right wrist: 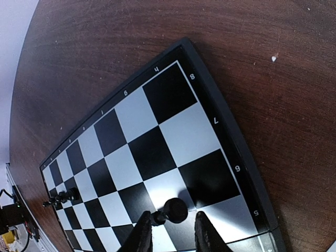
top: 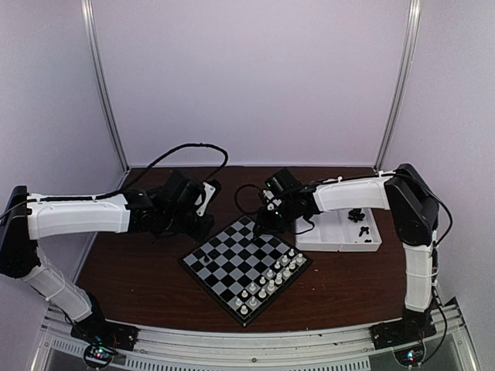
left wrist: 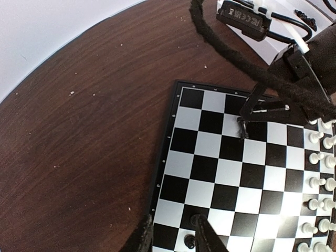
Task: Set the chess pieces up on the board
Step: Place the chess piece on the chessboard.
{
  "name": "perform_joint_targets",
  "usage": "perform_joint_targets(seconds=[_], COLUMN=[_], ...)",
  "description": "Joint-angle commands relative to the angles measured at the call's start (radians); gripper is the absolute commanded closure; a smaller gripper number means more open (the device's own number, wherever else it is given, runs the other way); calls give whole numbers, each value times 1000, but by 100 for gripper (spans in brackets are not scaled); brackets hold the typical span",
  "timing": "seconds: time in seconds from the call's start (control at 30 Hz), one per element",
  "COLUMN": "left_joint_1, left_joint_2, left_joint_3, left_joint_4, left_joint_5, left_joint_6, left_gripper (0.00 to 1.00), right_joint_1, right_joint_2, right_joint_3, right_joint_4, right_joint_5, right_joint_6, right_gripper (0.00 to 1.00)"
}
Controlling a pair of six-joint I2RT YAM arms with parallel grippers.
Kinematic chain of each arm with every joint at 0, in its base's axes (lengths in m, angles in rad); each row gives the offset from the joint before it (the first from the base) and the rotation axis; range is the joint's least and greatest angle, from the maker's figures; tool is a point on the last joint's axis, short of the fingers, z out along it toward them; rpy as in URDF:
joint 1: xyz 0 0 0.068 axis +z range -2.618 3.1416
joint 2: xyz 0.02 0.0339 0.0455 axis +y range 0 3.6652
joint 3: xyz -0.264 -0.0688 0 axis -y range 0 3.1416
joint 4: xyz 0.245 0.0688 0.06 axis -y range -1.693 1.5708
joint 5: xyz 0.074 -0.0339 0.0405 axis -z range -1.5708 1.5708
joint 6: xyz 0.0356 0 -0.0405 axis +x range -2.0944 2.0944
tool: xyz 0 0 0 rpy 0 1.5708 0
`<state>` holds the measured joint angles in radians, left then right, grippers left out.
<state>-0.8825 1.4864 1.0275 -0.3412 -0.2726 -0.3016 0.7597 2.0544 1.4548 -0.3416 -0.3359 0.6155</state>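
R fingers [right wrist: 140, 236] seem slack round black pawn [right wrist: 173, 210] on board [right wrist: 157, 94]; best lift straight up, no side drag, lest it tip; L fingers [left wrist: 207, 237]: can't tell.

One table [top: 139, 286] carries one chessboard [top: 232, 259] and one white tray [top: 332, 236], with two robot arms [top: 77, 215] [top: 352, 193], three black pieces [right wrist: 172, 210] [right wrist: 64, 196] on the chessboard, two rows of white pieces [top: 271, 280], and tray pieces [top: 357, 216] too small to count.
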Motion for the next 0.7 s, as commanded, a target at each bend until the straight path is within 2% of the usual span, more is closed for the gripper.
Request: perform_joint_targets(seconds=[0.0, 0.37, 0.5, 0.67], left_joint_1=[7, 7, 7, 7], left_joint_2=[-22, 48, 81, 141], left_joint_3=[-11, 40, 52, 88], left_joint_4=[18, 22, 52, 70], left_joint_5=[11, 32, 59, 114], left_joint_6=[-14, -1, -5, -10], left_gripper=[71, 71, 71, 60], right_joint_1=[7, 3, -6, -13], right_joint_2=[-6, -63, -55, -74], right_joint_3=[-13, -14, 2, -7], right_joint_4=[16, -35, -50, -41], right_joint_5=[24, 107, 88, 105], right_joint_6=[4, -69, -92, -86], right_gripper=[69, 75, 76, 78])
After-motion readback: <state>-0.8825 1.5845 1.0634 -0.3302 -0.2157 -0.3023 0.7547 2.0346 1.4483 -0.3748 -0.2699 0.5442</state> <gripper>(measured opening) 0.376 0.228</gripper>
